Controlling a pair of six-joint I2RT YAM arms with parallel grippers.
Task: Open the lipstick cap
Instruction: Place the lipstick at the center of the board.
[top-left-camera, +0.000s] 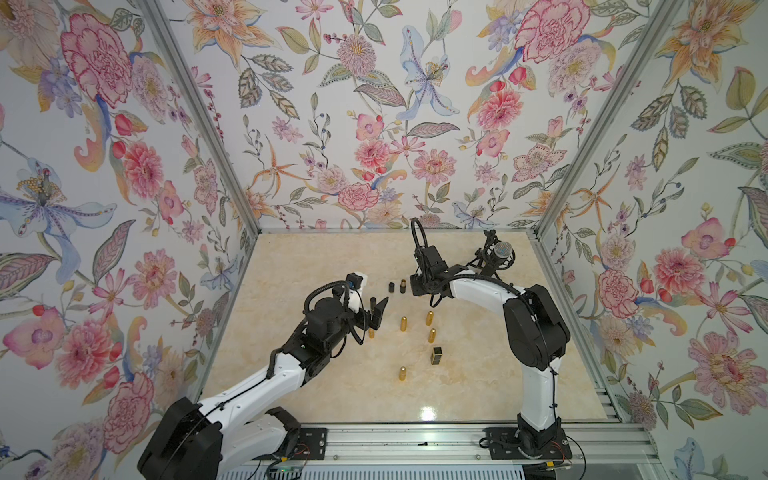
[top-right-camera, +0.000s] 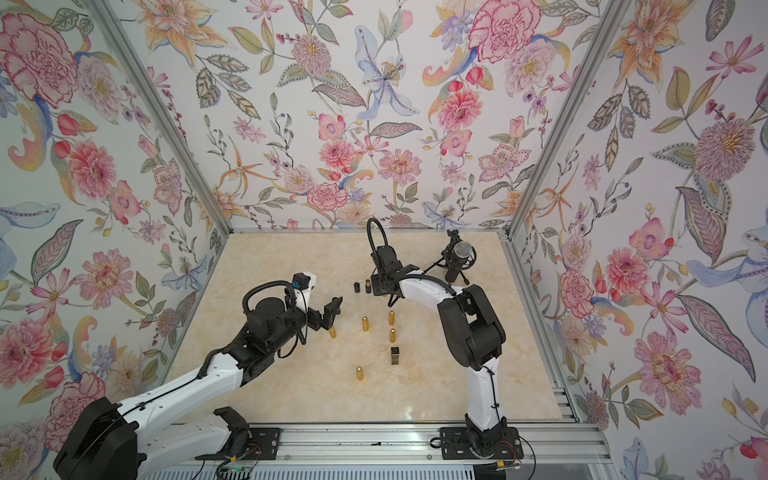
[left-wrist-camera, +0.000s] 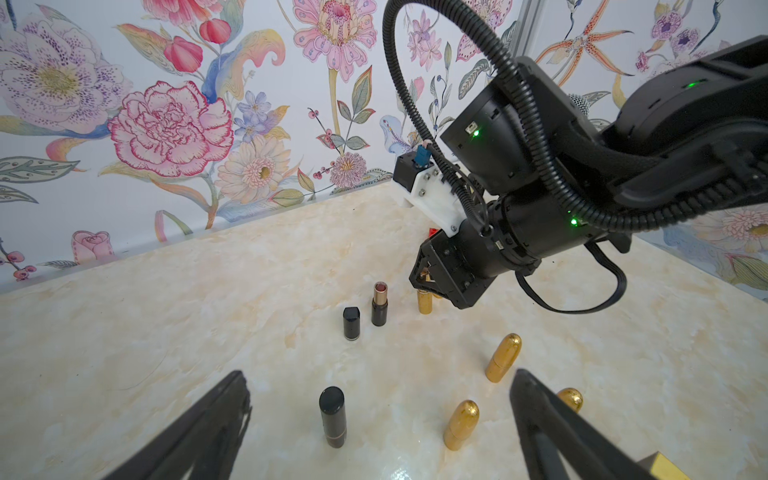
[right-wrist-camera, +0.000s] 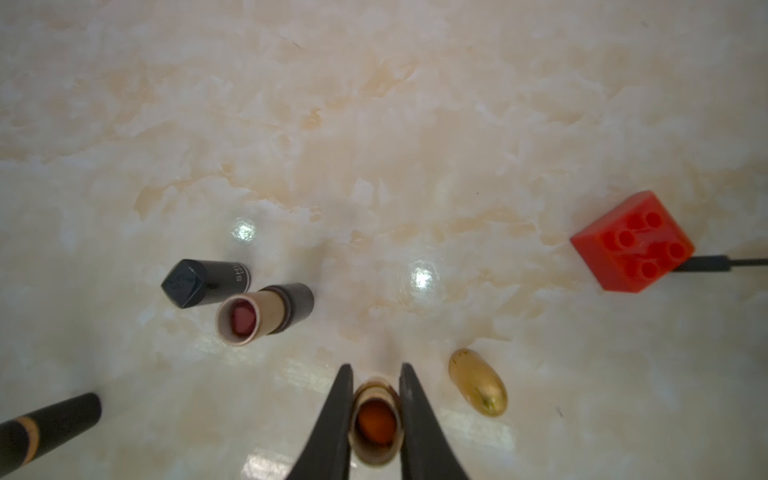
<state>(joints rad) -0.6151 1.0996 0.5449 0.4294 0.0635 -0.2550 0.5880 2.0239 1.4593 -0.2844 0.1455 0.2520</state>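
Gold lipstick (right-wrist-camera: 376, 419), its cap off, stands toward the back of a cream, marble-patterned bench (top-left-camera: 311, 270). It is pinched between the two black fingers of the right claw (right-wrist-camera: 376, 372). The right wrist view looks straight down into the open tube, where an orange-red stick shows inside the gold rim. The right claw is clenched on the tube from both sides. In the left wrist view the lower part of the tube shows under the claw, and its base seems to meet the bench.

Just beside the held tube stands a gold bullet-shaped case (right-wrist-camera: 478, 382). Whether it is a cap alone or a whole closed lipstick cannot be told. On the tube's other side an open black lipstick (right-wrist-camera: 266, 313) with a dark red stick stands upright, just beside its faceted black cap (right-wrist-camera: 203, 282). A red toy brick (right-wrist-camera: 631, 241) sits farther off.

The left claw (left-wrist-camera: 379, 374) hangs above the bench nearer the robot's base, its fingers (left-wrist-camera: 208, 428) spread wide and gripping nothing. In the left wrist view a closed black lipstick (left-wrist-camera: 332, 422) stands upright on the bench, seen between those fingers and clear of both.

In both top views more gold bullet-shaped lipsticks (top-left-camera: 403, 324) stand scattered mid-bench, with a square black-and-gold lipstick (top-left-camera: 436, 356) among them. A microphone (top-left-camera: 503, 251) on a small stand sits near the far right corner.
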